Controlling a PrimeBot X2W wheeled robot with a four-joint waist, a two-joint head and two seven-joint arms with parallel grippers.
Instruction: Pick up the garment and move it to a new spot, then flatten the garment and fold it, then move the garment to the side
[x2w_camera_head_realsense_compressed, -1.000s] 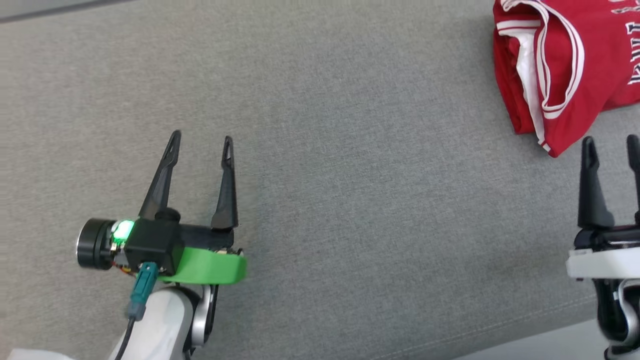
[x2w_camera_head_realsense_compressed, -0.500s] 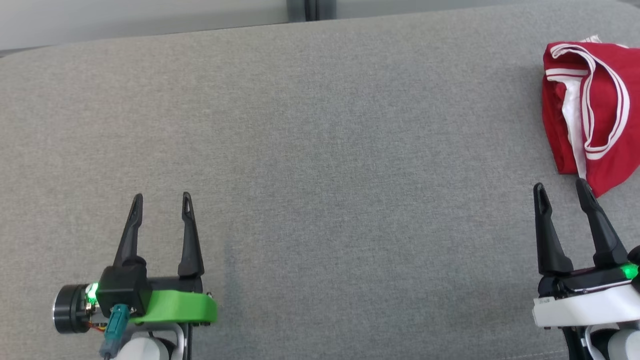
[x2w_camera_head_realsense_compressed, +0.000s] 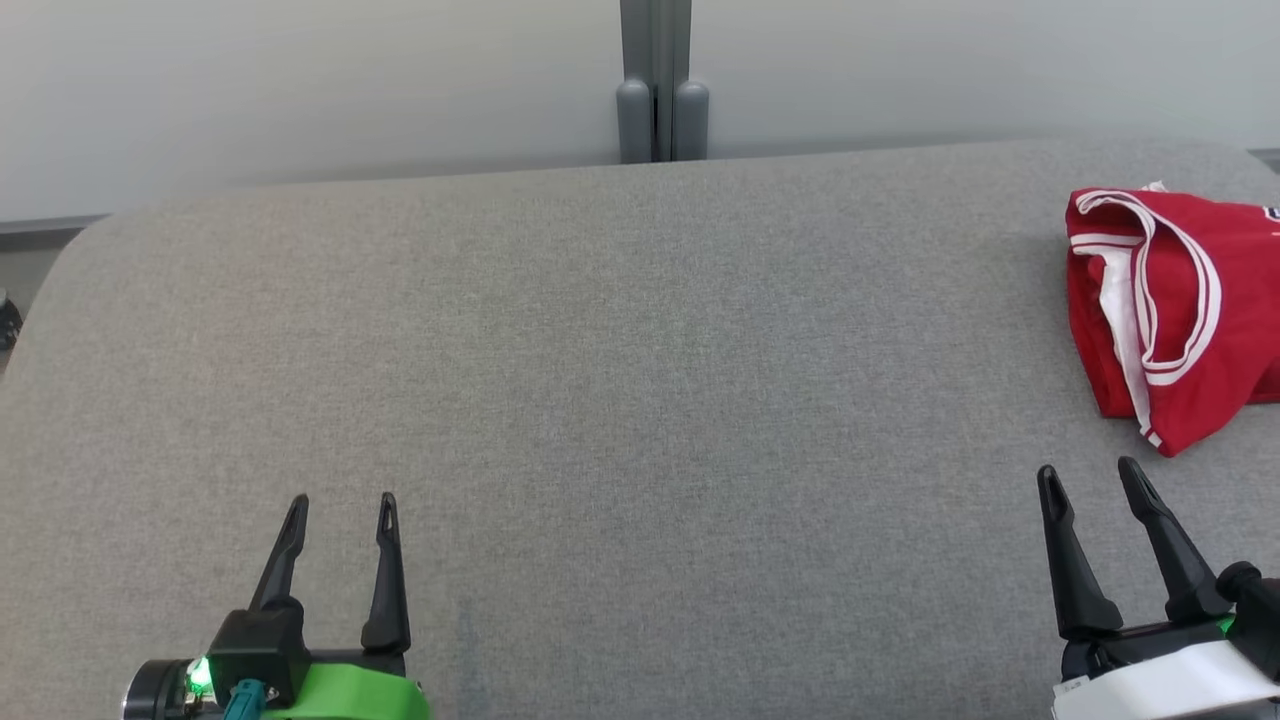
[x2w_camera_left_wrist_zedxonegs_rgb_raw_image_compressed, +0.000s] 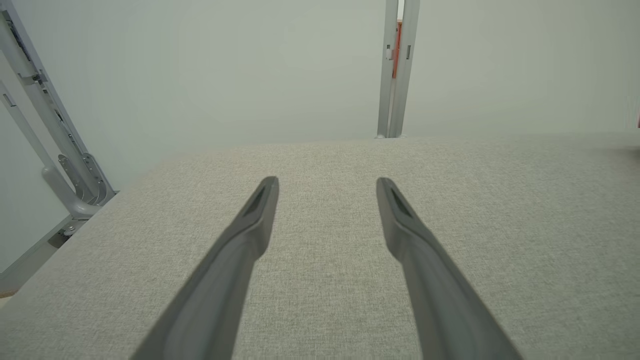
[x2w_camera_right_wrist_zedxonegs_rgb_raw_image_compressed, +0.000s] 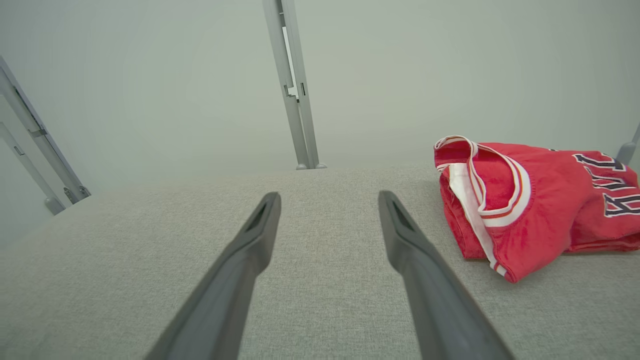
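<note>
Red shirt (x2w_camera_head_realsense_compressed: 1180, 310) lies in a folded bundle on the gray pad (x2w_camera_head_realsense_compressed: 640, 400), far R side, near the back edge. It has white bands w/ thin red lines on its edges, & some white inside shows. L gripper (x2w_camera_head_realsense_compressed: 343, 500) is at the bottom L of the head view, over the pad. Its two dark fingers are spread wide w/ nothing btwn them, tips pointing to the wall (x2w_camera_head_realsense_compressed: 300, 90). It has a green part (x2w_camera_head_realsense_compressed: 350, 695) at its base & a small green light (x2w_camera_head_realsense_compressed: 200, 672) is on. It is well apart from the shirt. R gripper (x2w_camera_head_realsense_compressed: 1088, 468) is at the bottom R, fingers also spread wide & holding nothing. Its tips are near the shirt's front corner but not touching; a strip of bare pad shows btwn them. In the R wrist view the shirt sits up & to the R of the fingers, w/ dark letters (x2w_camera_right_wrist_zedxonegs_rgb_raw_image_compressed: 616, 205) on its R part; can't read the word. The L wrist view looks along the two fingers over bare pad to the wall. A gray post (x2w_camera_head_realsense_compressed: 655, 90) stands behind the pad, at the middle of the back edge. Slanted gray bars (x2w_camera_left_wrist_zedxonegs_rgb_raw_image_compressed: 55, 145) show at the L in the L wrist view. The pad's L back corner is round.
</note>
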